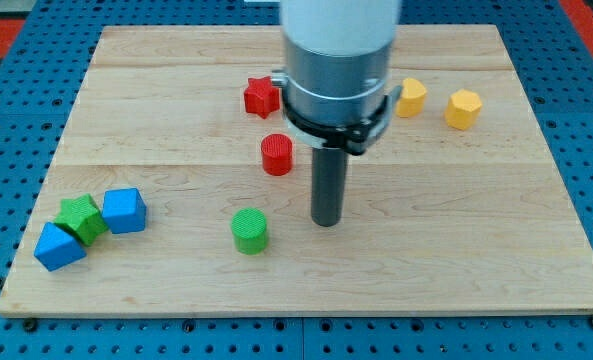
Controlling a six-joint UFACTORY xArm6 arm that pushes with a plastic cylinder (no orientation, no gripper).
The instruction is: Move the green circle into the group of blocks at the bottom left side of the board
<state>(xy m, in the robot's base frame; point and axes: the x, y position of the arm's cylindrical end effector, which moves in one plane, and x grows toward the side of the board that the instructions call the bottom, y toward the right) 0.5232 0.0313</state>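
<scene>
The green circle [249, 230], a short ribbed cylinder, stands alone on the wooden board [456, 240], below the board's middle. My tip [325, 222] rests on the board to the right of the green circle, with a gap between them. At the bottom left sits a group: a blue cube [124, 210], a green star-like block [80, 219] and a blue wedge-shaped block [57, 246], close together. The green circle lies well to the right of that group.
A red cylinder [276, 155] and a red star [261, 96] stand above the middle. Two yellow blocks [411, 97] [463, 108] sit at the top right. The arm's grey body [338, 60] covers part of the top centre.
</scene>
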